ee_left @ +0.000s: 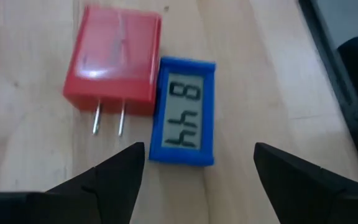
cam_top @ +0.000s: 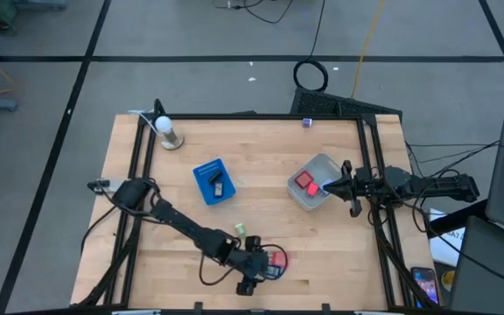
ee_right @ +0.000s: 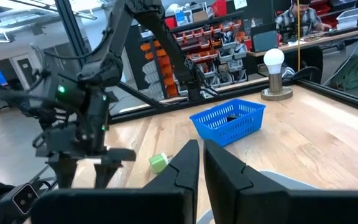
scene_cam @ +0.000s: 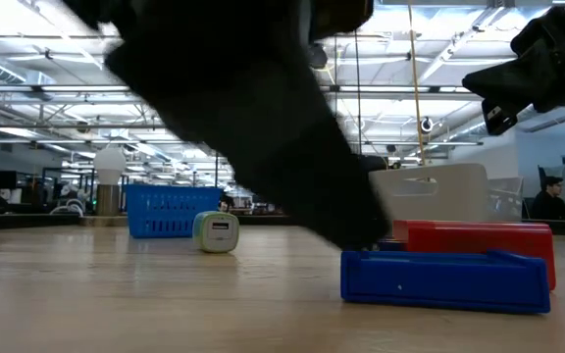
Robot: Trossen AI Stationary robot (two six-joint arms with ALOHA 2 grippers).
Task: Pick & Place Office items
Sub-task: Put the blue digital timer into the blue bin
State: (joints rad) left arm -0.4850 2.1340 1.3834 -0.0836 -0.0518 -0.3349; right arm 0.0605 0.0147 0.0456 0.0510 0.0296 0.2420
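Jaws spread above wood table (cam_top: 339, 245); workshop shelving (ee_right: 216, 37) beyond.

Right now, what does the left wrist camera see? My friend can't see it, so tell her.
A red plug block with two metal prongs and a blue display piece lie side by side on the wooden table. The left gripper hangs above them, its two dark fingers open.

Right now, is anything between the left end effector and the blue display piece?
Nothing visible. The left end effector hangs open over the blue display, bare table between. The red plug lies right beside the display, not in the path.
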